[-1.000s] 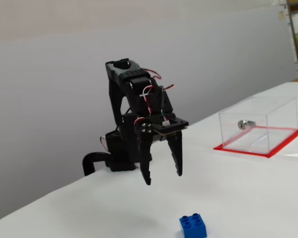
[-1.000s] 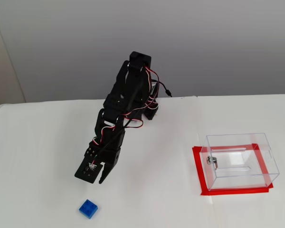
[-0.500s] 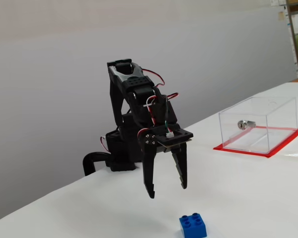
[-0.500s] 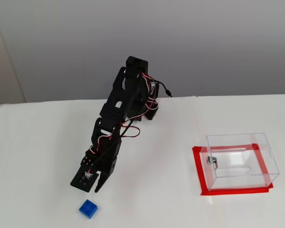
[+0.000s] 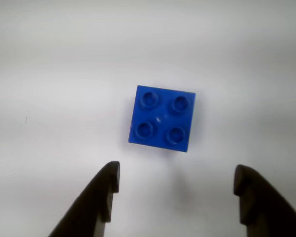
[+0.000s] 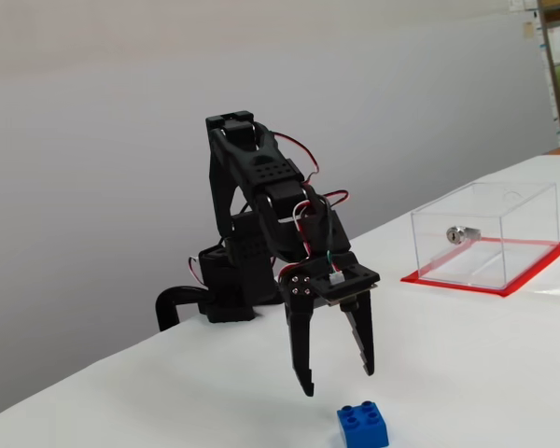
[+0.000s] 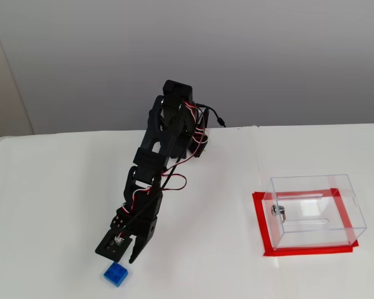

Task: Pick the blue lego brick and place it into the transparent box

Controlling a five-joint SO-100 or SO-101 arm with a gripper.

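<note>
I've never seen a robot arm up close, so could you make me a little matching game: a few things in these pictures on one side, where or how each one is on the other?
Things:
1. blue lego brick
2. transparent box
3. gripper
4. silver lock

States:
A. open, hovering above the table
B. fixed on a clear wall
C. studs up on the bare white table
D. standing on a red sheet

Pairs: 1-C, 2-D, 3-A, 4-B

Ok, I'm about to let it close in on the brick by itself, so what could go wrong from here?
The blue brick sits ahead of the open hand, not between its fingertips; closing now would likely miss. It also lies slightly rotated to the hand, so a fingertip might catch a corner and twist it. The transparent box is far off, so a weak grip risks a drop.
</note>
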